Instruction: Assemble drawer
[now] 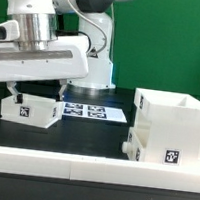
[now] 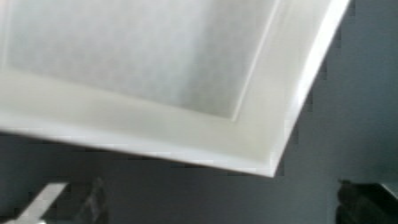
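A small shallow white tray [image 1: 28,110] with a square tag lies on the black table at the exterior view's left. It fills most of the wrist view [image 2: 160,70], seen from above with one corner showing. My gripper [image 1: 39,89] hangs just above it, open, and holds nothing. In the wrist view the gripper [image 2: 210,205] has its two fingertips [image 2: 45,205] far apart over bare table beside the tray's corner. The tall boxy casing [image 1: 177,117] stands at the exterior view's right, with a tag low on its front. A second tray [image 1: 135,144] juts from its lower side.
The marker board [image 1: 85,111] lies flat on the table behind the left tray, near the arm's base. A low white border wall [image 1: 80,166] runs along the front edge. Dark table [image 1: 94,136] lies between the left tray and the casing.
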